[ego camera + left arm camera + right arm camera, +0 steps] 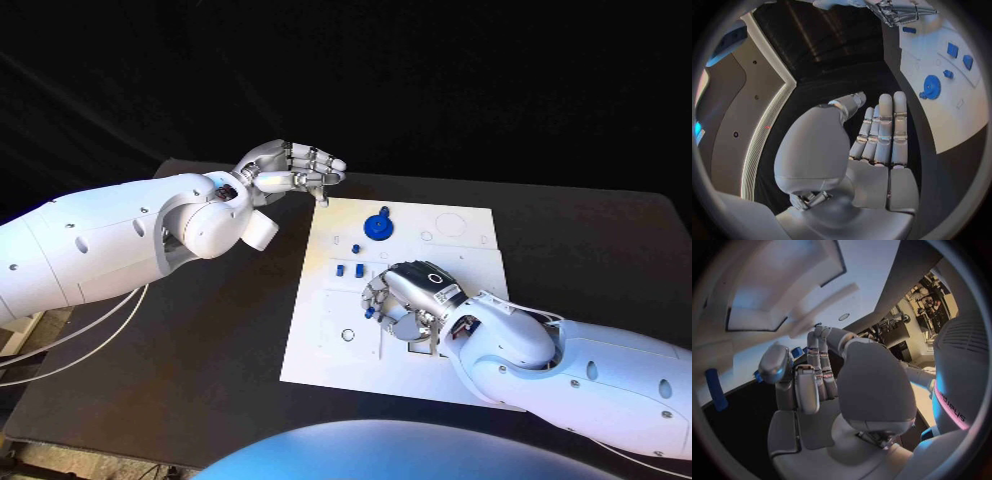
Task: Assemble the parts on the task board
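Board (325, 340): white plate at table centre, long axis running 12 to 6 in head view; the parts sit on it, so all work happens over it.
Gear (378, 225): round blue part, toward the board's 12 o'clock end, lying free, no hand on it. Also seen at (931, 87).
Small parts (346, 270): a few blue pieces mid-board, at about 10 o'clock from the right hand; untouched.
Right hand (408, 297): knuckles up over mid-board, fingers curled down toward the plate. Wrist view shows a small blue piece (797, 352) by the fingertips, another at (757, 376); it pinches one and does not touch the surface. My read: it is holding a part still, well above the table.
Left hand (293, 168): off the board's 11 o'clock corner, above the table (188, 330). Wrist view shows fingers (887, 130) straight and side by side, thumb alongside, nothing held. Likely parked clear so the right has room.
Risk: right fingers hide their own contact point from the head camera, so alignment is hard to verify.
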Robot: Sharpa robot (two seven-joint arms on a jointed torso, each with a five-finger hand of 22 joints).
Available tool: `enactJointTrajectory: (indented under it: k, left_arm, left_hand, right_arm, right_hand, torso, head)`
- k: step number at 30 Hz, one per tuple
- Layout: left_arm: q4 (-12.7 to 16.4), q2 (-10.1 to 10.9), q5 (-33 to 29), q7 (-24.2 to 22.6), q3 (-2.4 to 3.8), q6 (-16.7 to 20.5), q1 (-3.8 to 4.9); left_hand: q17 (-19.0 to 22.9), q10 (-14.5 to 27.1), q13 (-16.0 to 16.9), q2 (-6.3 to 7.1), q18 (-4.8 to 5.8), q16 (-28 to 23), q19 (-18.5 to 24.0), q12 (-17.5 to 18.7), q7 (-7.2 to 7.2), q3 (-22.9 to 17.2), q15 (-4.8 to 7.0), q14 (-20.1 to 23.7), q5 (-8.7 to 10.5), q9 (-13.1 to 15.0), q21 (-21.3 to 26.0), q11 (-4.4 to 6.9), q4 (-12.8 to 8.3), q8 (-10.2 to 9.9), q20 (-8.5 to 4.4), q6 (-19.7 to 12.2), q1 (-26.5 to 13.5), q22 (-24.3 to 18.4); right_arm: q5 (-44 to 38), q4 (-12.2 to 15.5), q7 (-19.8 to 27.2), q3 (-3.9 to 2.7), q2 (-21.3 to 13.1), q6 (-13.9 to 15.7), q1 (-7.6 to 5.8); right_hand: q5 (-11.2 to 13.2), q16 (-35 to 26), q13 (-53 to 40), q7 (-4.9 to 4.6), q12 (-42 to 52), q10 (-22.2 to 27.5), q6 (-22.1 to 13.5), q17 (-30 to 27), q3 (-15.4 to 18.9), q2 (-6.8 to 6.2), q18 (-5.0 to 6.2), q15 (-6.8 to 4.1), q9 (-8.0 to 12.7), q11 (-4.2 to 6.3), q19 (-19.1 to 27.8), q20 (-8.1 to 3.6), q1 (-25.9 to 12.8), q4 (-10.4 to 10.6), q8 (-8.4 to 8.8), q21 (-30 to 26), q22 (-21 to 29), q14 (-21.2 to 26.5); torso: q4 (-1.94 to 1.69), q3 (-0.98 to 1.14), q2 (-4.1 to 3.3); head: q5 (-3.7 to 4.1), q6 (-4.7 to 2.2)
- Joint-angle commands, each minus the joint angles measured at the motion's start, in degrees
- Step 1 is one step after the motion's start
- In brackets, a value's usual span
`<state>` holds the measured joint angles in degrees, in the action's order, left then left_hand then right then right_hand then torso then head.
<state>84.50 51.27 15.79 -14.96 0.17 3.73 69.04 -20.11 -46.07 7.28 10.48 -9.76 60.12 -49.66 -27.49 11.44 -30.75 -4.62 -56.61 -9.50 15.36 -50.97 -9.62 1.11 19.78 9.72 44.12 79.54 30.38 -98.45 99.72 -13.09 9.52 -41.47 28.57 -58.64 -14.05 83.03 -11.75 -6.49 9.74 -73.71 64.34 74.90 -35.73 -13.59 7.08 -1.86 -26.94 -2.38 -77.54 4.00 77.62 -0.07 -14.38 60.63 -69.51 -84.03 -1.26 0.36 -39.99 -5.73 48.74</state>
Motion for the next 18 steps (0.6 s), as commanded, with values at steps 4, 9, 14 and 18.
enactJointTrajectory:
  k: [4, 9, 14, 18]
  left_arm:
    - [0.0, -0.1, 0.1, -0.2, 0.03, -0.9, 0.04]
    - [0.0, -0.1, 0.1, -0.1, 0.03, -1.0, 0.04]
    - [0.0, -0.1, 0.1, 0.0, 0.03, -1.0, 0.04]
    - [0.0, -0.1, 0.1, 0.1, 0.03, -1.1, 0.04]
  left_hand:
    - [0.0, 0.5, -0.1, -0.13, -0.72, -0.3, 0.1, -0.2, 1.82, 0.2, -0.17, 0.3, -0.06, -0.1, 0.3, 0.07, 0.0, 0.2, 0.11, -0.3, 0.4, -0.1]
    - [0.0, 0.7, -0.1, -0.16, -0.72, -0.3, 0.1, -0.4, 1.85, 0.3, -0.21, 0.4, -0.03, -0.1, 0.3, 0.05, 0.1, 0.3, 0.16, -0.4, 0.3, -0.1]
    - [0.1, 0.9, -0.1, -0.16, -0.72, -0.3, 0.2, -0.4, 1.86, 0.4, -0.24, 0.5, -0.02, -0.1, 0.3, 0.03, 0.1, 0.4, 0.18, -0.5, 0.3, -0.1]
    - [0.1, 0.9, -0.1, -0.16, -0.72, -0.3, 0.2, -0.4, 1.86, 0.4, -0.24, 0.5, -0.02, -0.1, 0.3, 0.03, 0.1, 0.4, 0.18, -0.5, 0.3, -0.1]
  right_arm:
    - [-0.5, 0.1, 0.1, 0.12, -0.1, -2.0, 0.14]
    - [-0.2, 0.1, 0.1, 0.12, -0.1, -2.0, 0.14]
    - [-0.1, 0.0, 0.0, 0.13, -0.2, -1.9, 0.14]
    - [0.2, 0.0, -0.2, 0.14, -0.3, -2.2, 0.14]
  right_hand:
    - [0.5, 0.3, 0.4, -0.62, -1.2, 1.4, -2.7, 0.9, 0.8, -0.2, -0.51, 0.37, 0.5, -0.59, 0.6, 0.25, -1.0, 0.4, 1.39, -0.8, 0.3, -3.4]
    - [1.6, 0.4, 0.5, -1.05, -1.8, 1.8, -3.8, 0.8, 1.1, -0.52, -0.46, 0.72, 0.8, -0.97, 0.6, 0.57, -1.3, 0.6, 2.28, -1.2, 0.6, -3.3]
    - [2.6, 0.4, 0.8, -1.3, -2.7, 2.6, -5.6, 0.7, 1.2, -0.98, -0.38, 1.06, 1.3, -1.37, 0.7, 0.91, -1.6, 0.8, 3.68, -1.7, 0.9, -3.3]
    - [2.8, 0.4, 0.9, -1.25, -2.9, 2.8, -6.2, 0.7, 1.3, -1.23, -0.32, 1.12, 1.5, -1.41, 0.7, 1.0, -1.7, 1.0, 4.2, -2.1, 1.1, -3.3]
  torso:
    - [0.0, -0.04, 0.0]
    - [-0.03, -0.04, -0.02]
    - [-0.07, -0.03, -0.01]
    - [-0.04, -0.05, 0.0]
  head:
    - [0.01, 0.02]
    - [0.04, 0.0]
    - [0.08, 0.01]
    - [0.05, 0.03]
